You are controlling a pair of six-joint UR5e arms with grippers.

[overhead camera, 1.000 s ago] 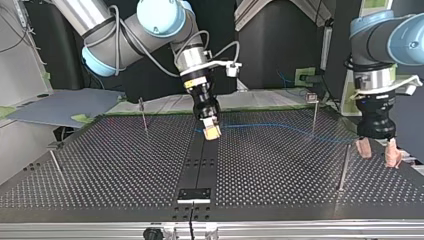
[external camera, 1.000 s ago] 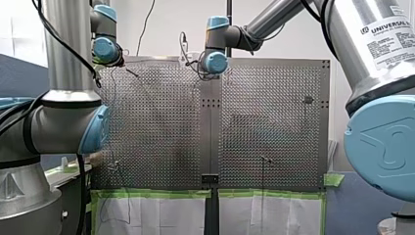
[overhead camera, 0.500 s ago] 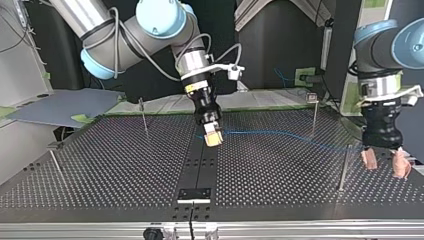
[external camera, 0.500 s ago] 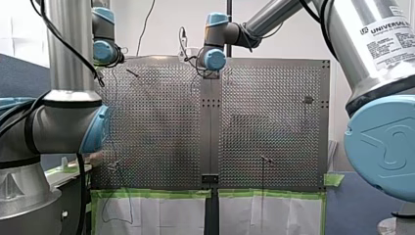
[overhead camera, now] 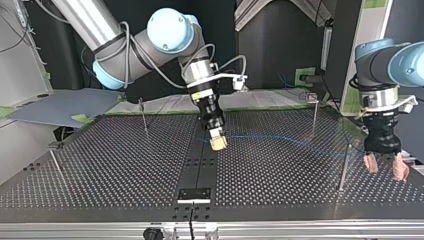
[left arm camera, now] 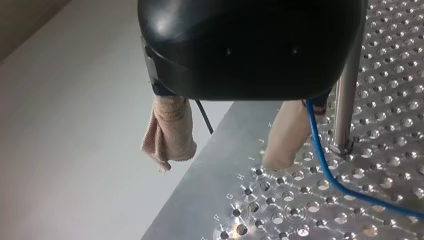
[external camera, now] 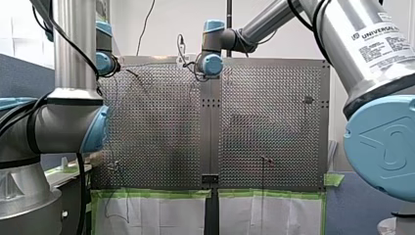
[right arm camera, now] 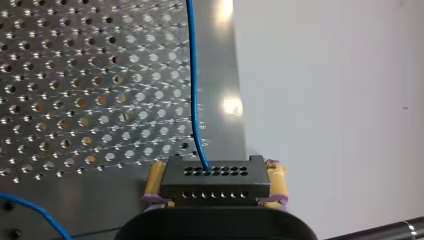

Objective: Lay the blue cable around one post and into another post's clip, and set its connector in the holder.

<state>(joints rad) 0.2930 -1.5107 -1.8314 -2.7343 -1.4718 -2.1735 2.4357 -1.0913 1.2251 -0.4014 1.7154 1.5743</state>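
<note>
In the top view my right gripper (overhead camera: 218, 143) hangs over the table's dark middle strip, its yellow pads shut on the black connector (right arm camera: 215, 180). The blue cable (overhead camera: 290, 141) runs from the connector toward the view's right, past a thin post (overhead camera: 344, 167). In the right wrist view the cable (right arm camera: 194, 85) leaves the connector and runs ahead over the perforated plate. My left gripper (overhead camera: 385, 165) stands open at the top view's right edge, its beige fingers (left arm camera: 170, 132) holding nothing. The cable (left arm camera: 325, 167) passes beside one finger, close to a metal post (left arm camera: 346, 105). The black holder (overhead camera: 195, 194) sits at the near edge.
More thin posts stand at the top view's left (overhead camera: 143, 117), far left (overhead camera: 55, 162) and back right (overhead camera: 314, 112). Green tape (external camera: 156, 193) lines the table edge in the front view, where the arms' big joints (external camera: 386, 142) fill both sides.
My right gripper has carried the connector nearer the top view's near edge and a little right, dragging the cable. My left gripper has shifted right and lower, still open.
</note>
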